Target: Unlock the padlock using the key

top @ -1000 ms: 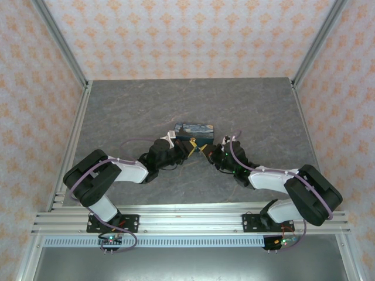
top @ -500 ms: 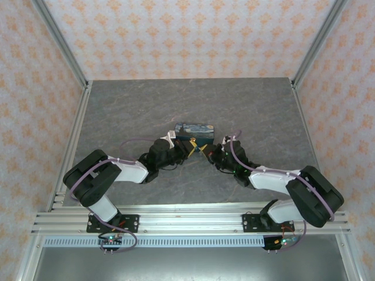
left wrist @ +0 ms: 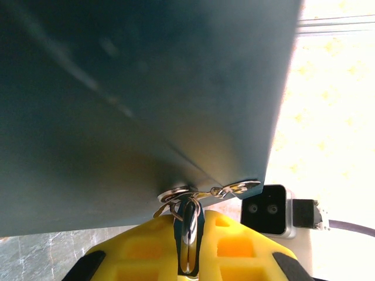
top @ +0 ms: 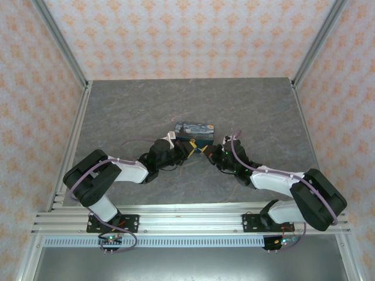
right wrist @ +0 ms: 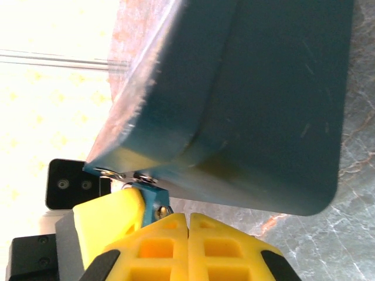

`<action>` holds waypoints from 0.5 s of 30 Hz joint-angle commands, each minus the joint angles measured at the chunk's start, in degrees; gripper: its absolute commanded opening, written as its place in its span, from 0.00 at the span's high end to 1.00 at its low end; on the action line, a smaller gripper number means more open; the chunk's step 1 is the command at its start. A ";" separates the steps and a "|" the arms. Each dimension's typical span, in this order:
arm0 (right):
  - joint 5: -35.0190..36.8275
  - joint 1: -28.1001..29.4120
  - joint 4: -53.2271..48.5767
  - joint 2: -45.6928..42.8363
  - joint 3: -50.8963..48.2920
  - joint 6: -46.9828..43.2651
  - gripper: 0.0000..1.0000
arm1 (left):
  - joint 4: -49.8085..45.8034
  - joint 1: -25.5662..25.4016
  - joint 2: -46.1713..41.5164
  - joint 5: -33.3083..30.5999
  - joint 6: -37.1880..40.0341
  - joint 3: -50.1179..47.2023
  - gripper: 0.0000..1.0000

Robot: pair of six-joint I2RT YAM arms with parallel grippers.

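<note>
Top external first: looks about halfway. Got the left gripper (left wrist: 188, 252) clamped shut on the padlock (left wrist: 188, 219), and the right gripper (right wrist: 187, 225) shut at the padlock's end by the blue box (top: 194, 130) front edge. Can't spot a popped shackle, so turning left to do.

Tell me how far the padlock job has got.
Done: the left fingers are clamped on the padlock, which hangs from the metal loops on the blue box. In hand: the right fingers are pressed together at the padlock's end; whether they pinch anything is hidden. Left: the padlock looks shut on the loops, so unlocking remains.
</note>
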 commanded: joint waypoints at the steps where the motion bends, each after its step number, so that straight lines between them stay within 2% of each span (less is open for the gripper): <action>1: 0.42 0.26 -0.19 -0.10 2.05 -1.09 1.00 | 0.53 -0.63 -1.65 -0.32 1.26 1.18 1.00; 15: -0.10 0.28 1.94 1.66 2.14 -0.38 1.00 | 1.24 -0.98 -1.91 -0.18 0.66 1.53 1.00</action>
